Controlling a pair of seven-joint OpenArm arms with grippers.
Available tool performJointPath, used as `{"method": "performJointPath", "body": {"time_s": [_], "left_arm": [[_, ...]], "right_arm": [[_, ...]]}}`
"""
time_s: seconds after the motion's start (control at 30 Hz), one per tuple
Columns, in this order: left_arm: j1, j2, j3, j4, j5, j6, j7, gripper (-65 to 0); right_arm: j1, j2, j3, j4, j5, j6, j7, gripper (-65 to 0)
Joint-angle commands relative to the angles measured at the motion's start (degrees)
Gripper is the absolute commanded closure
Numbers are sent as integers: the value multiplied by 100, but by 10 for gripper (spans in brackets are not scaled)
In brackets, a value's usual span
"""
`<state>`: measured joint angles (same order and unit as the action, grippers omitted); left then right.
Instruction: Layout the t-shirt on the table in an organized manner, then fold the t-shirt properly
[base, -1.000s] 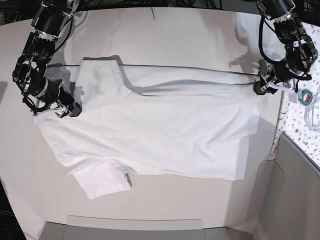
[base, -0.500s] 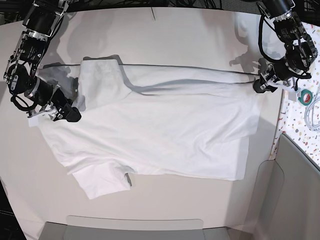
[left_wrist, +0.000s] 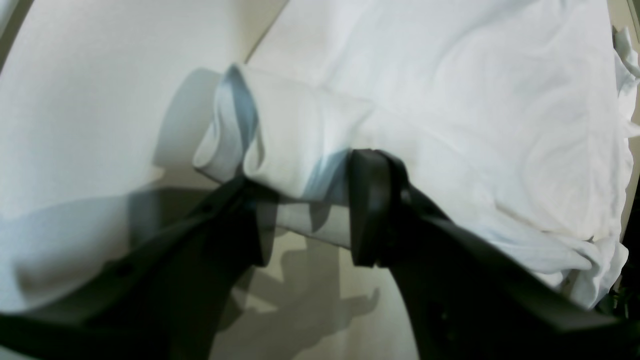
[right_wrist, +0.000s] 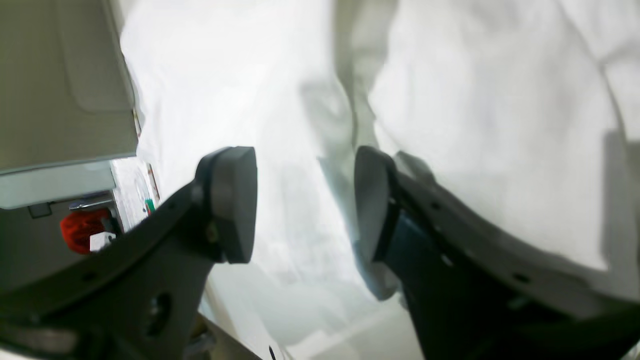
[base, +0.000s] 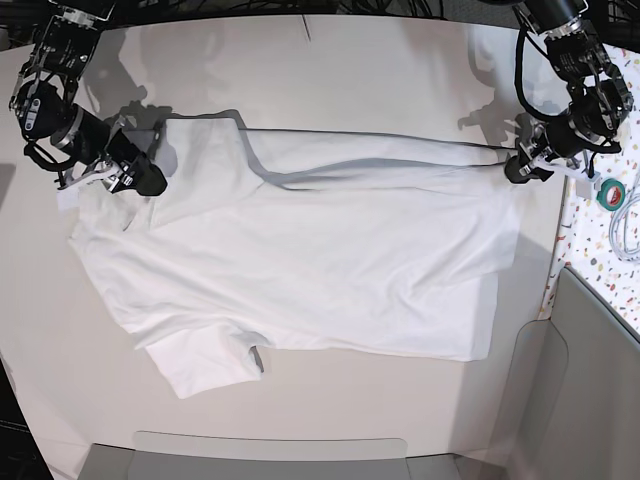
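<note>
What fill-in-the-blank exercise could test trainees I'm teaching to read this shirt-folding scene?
1. The t-shirt spread on the table is plain ____ in colour.
2. In the left wrist view, the left gripper has its jaws around a bunched ____ of the t-shirt.
3. In the base view, the right gripper is at the shirt's ____ end.
4. The sleeve nearest the bottom of the base view lies ____ on the table.

Missing words: white; edge; left; flat

Bright overhead light; the arms cast soft shadows on the table (base: 330, 60) toward 12 o'clock. The right wrist view is blurred and washed out.
</note>
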<state>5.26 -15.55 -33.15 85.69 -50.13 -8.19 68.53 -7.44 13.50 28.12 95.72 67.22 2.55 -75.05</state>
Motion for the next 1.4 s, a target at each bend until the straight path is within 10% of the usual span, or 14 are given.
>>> {"method": "performJointPath", "body": {"time_s": [0.0,1.37], "left_arm": [[-29,-76,-30,86,-11,-21,-9,-218],[-11,-67,-30,86,-11,-21,-9,-217]], "right_arm": [[37,70,6,94,122,22,36,-311],[-517,79,-372,639,-379,13,45,-307]]}}
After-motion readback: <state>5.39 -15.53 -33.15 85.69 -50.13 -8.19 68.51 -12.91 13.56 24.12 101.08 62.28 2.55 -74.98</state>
